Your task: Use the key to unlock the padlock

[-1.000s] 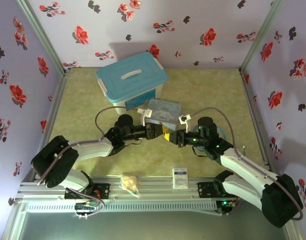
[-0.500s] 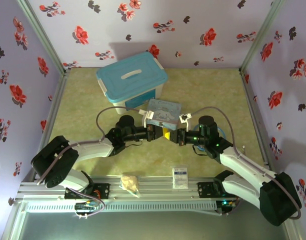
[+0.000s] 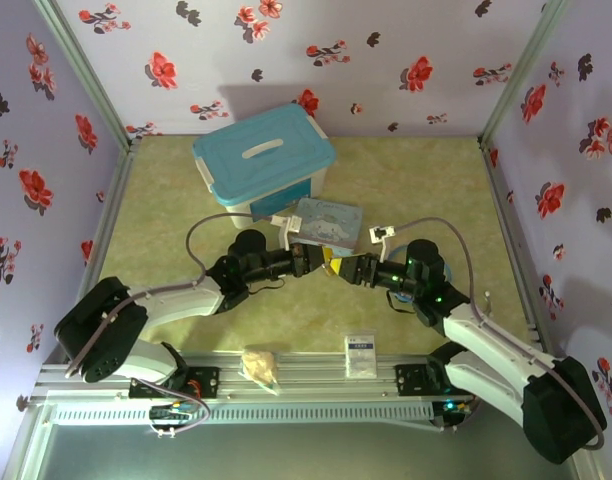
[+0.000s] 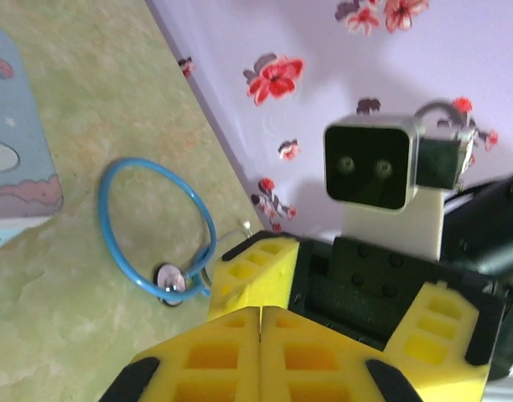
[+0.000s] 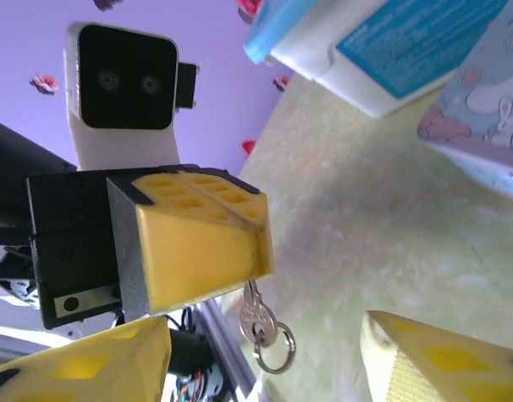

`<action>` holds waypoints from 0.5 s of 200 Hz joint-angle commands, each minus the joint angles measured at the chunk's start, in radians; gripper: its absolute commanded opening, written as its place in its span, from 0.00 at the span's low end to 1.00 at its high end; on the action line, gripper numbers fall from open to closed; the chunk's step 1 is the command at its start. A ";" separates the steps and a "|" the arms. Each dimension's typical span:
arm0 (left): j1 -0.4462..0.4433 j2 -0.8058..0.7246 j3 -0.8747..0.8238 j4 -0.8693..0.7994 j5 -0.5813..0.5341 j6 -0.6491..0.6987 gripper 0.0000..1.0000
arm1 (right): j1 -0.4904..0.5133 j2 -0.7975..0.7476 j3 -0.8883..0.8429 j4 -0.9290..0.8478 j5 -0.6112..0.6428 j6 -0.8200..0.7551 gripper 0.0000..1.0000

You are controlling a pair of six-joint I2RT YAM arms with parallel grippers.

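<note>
At the near edge of the table (image 3: pixel 166 225), the tan bag (image 3: pixel 259 365) and the small white packet (image 3: pixel 360 355) lie clear of the work and play no part in it.

Just beyond them, the two arms meet tip to tip above the middle of the table. The left gripper (image 5: pixel 252 243) is pressed fully shut. The key (image 5: pixel 253 311) hangs from the seam between its fingers, with a small split ring (image 5: pixel 277 347) dangling below it. The right gripper (image 3: pixel 346 268) faces it with its fingers (image 5: pixel 441 360) standing well apart and nothing between them. The key hangs in front of that gap and touches neither finger.

The key is therefore gripped and held off the table, which I judge to be the first part of the task done. No padlock is clamped inside the left fingers with the key in it, so the unlocking cannot be counted as done. Turning the key and freeing the shackle appear to be left.

Farther off lie the blue-tubed stethoscope (image 4: pixel 102 213) and the pale blue cartoon tin (image 3: pixel 326 220). At the back stands the blue-lidded storage box (image 3: pixel 264 155).
</note>
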 commanded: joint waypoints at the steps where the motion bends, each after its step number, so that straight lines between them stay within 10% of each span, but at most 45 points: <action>1: -0.005 -0.036 0.014 0.047 -0.146 -0.114 0.00 | 0.000 0.039 -0.053 0.349 0.088 0.169 0.64; 100: -0.009 -0.015 -0.001 0.319 -0.267 -0.217 0.00 | 0.059 0.157 -0.011 0.567 0.118 0.288 0.63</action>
